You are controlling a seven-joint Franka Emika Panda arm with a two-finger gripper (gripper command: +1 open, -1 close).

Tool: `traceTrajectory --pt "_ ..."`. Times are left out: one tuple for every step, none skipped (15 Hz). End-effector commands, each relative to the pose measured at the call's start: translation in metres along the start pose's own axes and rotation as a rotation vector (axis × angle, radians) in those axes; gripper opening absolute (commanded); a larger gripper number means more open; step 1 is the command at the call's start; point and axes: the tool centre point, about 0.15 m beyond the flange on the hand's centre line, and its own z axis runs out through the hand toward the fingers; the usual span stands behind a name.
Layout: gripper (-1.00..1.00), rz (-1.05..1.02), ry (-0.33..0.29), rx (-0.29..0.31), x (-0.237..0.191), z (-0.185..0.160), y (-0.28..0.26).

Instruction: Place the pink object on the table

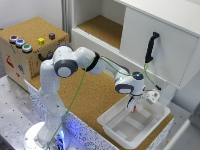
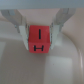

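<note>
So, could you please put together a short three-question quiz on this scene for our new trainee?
1. True or false: the gripper is shut on the pink object.
2. In the exterior view, the gripper hangs over which thing? A) the white tray B) the wooden box with coloured buttons C) the open cabinet shelf
3. Fill in: the yellow cube sits on top of the wooden ____.

Key
1. True: the wrist view shows the block clamped between the fingers.
2. A
3. box
</note>
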Motion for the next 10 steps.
traceTrajectory --pt "-1.00 0.124 0.007 -0.065 -0.007 -0.074 -0.008" --pt "-1.00 0.129 0.014 -0.093 -0.004 -0.091 -0.010" --pt "-1.00 0.129 0.032 -0.116 0.002 -0.110 -0.011" --pt "-1.00 0.122 0.039 -0.133 0.011 -0.124 -0.013" --pt "-1.00 0.118 0.045 -0.150 0.024 -0.137 -0.014" --pt "-1.00 0.118 0.047 -0.157 0.039 -0.146 -0.013" --pt "-1.00 0.134 0.047 -0.142 0.056 -0.149 -0.009" --pt "-1.00 0.146 0.047 -0.123 0.076 -0.149 -0.005" --pt "-1.00 0.162 0.043 -0.107 0.093 -0.148 -0.001" --pt "-1.00 0.161 0.037 -0.100 0.108 -0.148 0.001"
